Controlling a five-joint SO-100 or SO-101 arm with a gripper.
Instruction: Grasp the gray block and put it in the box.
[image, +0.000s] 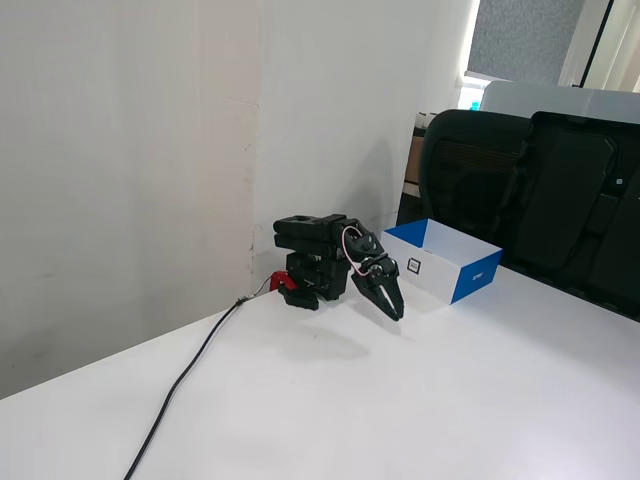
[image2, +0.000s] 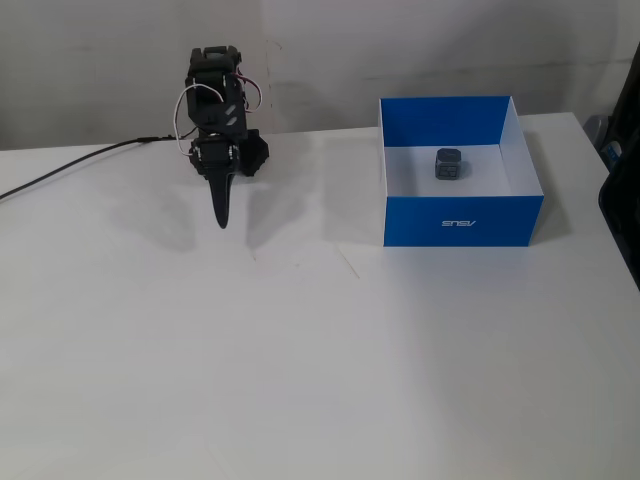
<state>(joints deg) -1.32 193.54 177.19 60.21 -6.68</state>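
From my station I observe the gray block (image2: 447, 164) lying inside the box (image2: 461, 219), on its white floor toward the rear wall and roughly centred between the side walls; it is well apart from the jaws (image2: 221, 217), which hang over bare table (image2: 320, 360) far to the left of the box in the front-facing fixed view. In that view the jaws read as a single dark tapered point aimed down at the table, pressed together with nothing between them. The side-on fixed view shows the jaws (image: 397, 312) tilted down and toward the box (image: 468, 281), tips close above the table surface, just short of the box's white side with its small square black-outlined label (image: 413, 265). The block is not visible from that side; the box wall hides it. The block appears as a small matte gray cube with rounded edges and darker markings on its facing side; finer detail I cannot resolve. The arm is folded low over its base, and a black cable (image: 190, 375) runs from the base across the table.
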